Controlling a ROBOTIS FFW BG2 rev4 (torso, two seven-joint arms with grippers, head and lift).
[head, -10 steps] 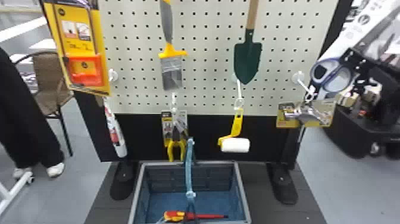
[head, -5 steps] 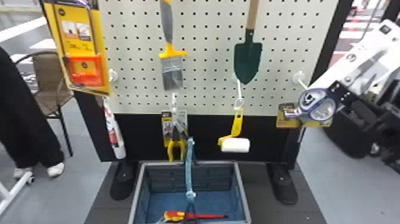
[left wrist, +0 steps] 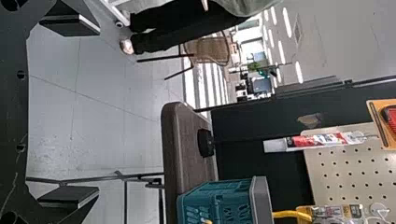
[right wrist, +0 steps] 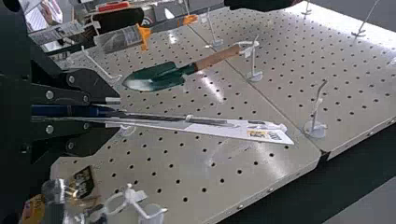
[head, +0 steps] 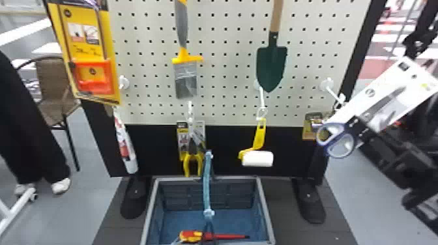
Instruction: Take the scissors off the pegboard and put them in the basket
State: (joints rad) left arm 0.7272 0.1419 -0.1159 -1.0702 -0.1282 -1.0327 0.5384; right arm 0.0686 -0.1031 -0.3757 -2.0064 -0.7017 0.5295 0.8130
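Clamping blue-handled scissors on tilted white card (head: 379,101) in black two-fingered right gripper (right wrist: 113,113), near pale perforated pegboard (head: 225,85). Probably unhooked; now at transfer step. Next, carry over and lower into grey-rimmed blue plastic basket (head: 266,210). Showing spread, empty fingers at black left gripper (left wrist: 97,111).

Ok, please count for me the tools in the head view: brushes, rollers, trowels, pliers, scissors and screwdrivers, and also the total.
Brush: 1
Roller: 1
Trowel: 1
Pliers: 1 pair
Scissors, in the right gripper: 1 pair
Screwdriver, in the basket: 1
Total: 6
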